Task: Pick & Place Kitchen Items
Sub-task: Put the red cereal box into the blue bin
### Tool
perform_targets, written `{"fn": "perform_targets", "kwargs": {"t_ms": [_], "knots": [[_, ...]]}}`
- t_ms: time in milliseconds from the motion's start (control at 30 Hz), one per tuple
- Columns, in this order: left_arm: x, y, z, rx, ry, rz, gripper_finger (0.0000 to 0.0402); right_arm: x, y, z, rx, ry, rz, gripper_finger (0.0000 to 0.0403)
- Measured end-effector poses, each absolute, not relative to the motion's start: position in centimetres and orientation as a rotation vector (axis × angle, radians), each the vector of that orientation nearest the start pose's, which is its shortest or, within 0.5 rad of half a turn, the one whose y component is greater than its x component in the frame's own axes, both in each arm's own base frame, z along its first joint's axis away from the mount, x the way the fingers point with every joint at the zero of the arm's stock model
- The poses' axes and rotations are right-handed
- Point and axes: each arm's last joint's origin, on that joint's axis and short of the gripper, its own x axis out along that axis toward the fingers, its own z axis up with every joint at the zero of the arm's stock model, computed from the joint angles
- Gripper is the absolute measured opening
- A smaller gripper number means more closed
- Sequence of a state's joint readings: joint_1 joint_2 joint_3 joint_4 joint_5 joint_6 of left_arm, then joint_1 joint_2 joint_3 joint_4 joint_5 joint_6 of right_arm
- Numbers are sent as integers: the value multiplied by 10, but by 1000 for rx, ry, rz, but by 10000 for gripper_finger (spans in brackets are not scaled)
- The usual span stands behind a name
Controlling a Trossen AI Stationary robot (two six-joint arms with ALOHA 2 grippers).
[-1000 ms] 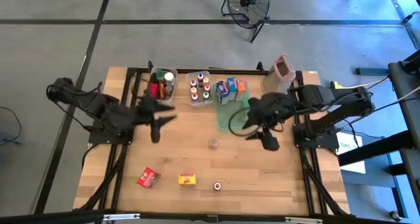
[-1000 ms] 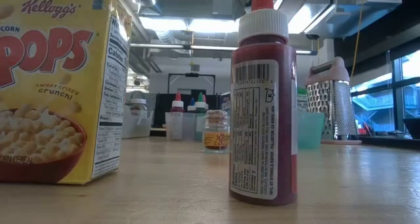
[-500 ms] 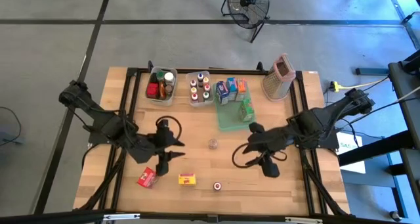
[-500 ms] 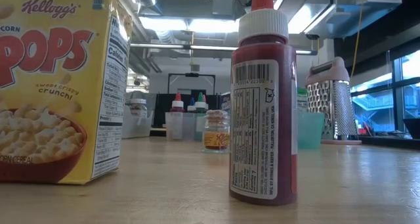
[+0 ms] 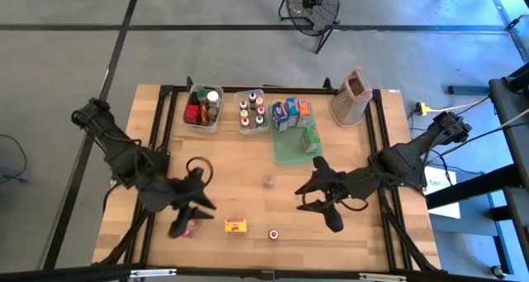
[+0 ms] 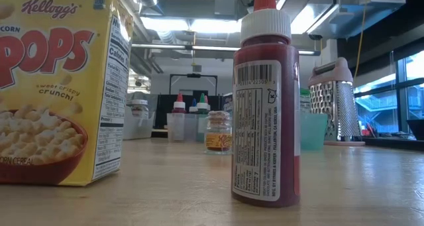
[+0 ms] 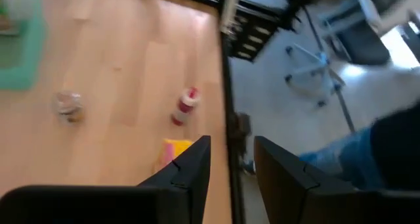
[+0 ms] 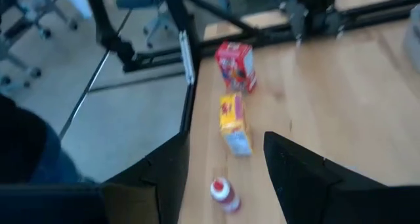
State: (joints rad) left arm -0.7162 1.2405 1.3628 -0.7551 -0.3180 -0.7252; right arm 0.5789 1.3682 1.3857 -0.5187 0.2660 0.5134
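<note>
Left gripper [image 5: 188, 224]: over the red carton [image 5: 192, 227] at the counter's [image 5: 248, 166] near edge, fingers parted, grasping nothing.
Right gripper [image 5: 307, 195]: fingers parted, empty.
Advice: straddle the carton squarely before clenching.

Wooden table [image 5: 248, 162]: along the far edge sit two clear bins [image 5: 204, 107], a green tray [image 5: 289, 150] and a grater [image 5: 350, 97]. Mid-table, a small jar [image 5: 268, 181]. Near the front edge, a red carton [image 5: 190, 226], yellow carton [image 5: 236, 226] and red bottle [image 5: 273, 233].
</note>
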Motion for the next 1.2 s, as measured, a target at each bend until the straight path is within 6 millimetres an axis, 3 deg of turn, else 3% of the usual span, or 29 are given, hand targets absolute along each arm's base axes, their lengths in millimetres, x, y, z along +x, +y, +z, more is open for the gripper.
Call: {"fn": "perform_targets", "kwargs": {"t_ms": [200,467,700,967,1200], "knots": [[180,-169,387,-240,606,-192,113,263,162,380,356,449,154,199],[170,-178,388,-210,588,-207,130,292,185,355,399,437,163,199],[161,-178,393,-245,539,-162,190,309,197,339,406,426,168,199],[137,-175,404,-250,469,-174,275,311,200,339,422,397,183,199],[129,-181,403,-434,576,-266,289,310,202,339,421,412,208,199]]}}
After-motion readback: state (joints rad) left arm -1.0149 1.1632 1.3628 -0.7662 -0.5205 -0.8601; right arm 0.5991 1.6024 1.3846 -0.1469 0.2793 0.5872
